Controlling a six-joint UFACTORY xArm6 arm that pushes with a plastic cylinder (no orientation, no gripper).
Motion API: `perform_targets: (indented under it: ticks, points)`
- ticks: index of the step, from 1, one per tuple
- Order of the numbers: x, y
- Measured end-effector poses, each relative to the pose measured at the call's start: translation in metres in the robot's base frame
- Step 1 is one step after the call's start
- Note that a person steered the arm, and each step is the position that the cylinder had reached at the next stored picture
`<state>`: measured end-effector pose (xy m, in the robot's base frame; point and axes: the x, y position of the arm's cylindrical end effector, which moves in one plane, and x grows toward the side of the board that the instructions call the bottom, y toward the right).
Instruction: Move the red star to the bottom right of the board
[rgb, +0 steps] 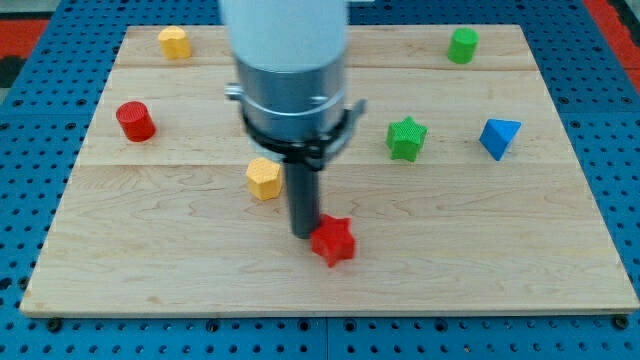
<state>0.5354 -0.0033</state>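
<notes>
1 red star (334, 241) sits low on the board (120, 280), centre (my tip (303, 234) touching its left edge). No claw on this rod, so no grip to report.

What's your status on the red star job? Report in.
My tip touching red star, its left side. Star low centre of board. Path toward bottom right clear.
</notes>
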Motion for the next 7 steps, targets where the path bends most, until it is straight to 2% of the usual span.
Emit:
perform_targets:
  ticks: [1,2,3,4,5,6,7]
  points:
    - [0.014,0.092]
    - [0.029,0.082]
    - [0.053,0.038]
    - [0.083,0.090]
    - [0.078,0.155]
    - [0.066,0.173]
    - [0.083,0.177]
